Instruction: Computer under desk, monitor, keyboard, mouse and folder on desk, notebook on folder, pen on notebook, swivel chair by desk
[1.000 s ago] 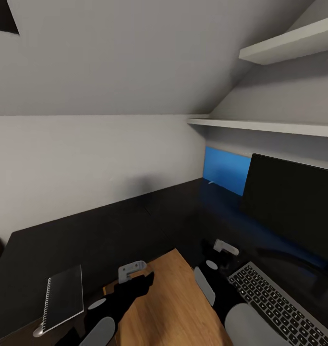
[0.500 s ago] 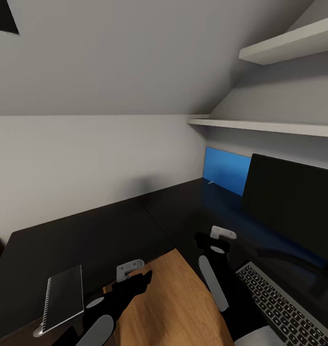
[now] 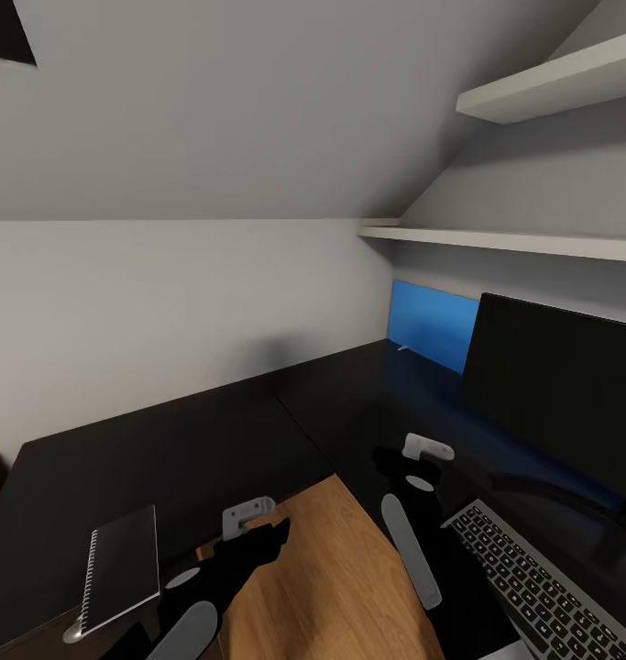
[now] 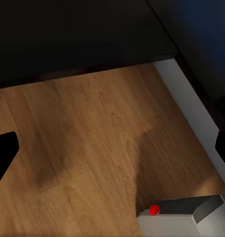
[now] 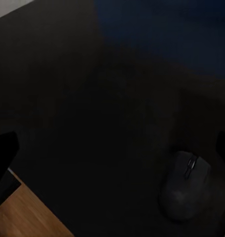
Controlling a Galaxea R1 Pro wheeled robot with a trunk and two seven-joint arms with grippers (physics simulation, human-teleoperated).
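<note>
Across the dark L-shaped tabletop (image 3: 212, 440), the monitor (image 3: 560, 394) stands at the right with the keyboard (image 3: 542, 587) lying just in front of it. A spiral notebook (image 3: 120, 564) rests near the tabletop's left front edge, well apart from both. In the right wrist view, a dark mouse (image 5: 184, 190) lies on the tabletop between the right gripper's fingertips (image 5: 3, 153), which are spread wide to either edge of that view and hold nothing. The right gripper (image 3: 413, 458) hangs above the tabletop near the keyboard's far end. The left gripper (image 3: 248, 522) hangs over the wooden floor (image 4: 92, 148) just off the tabletop's inner corner; both dark fingertips show, so I can tell it is spread wide and holds nothing. A grey box with a red dot (image 4: 181, 217) sits on the floor below.
</note>
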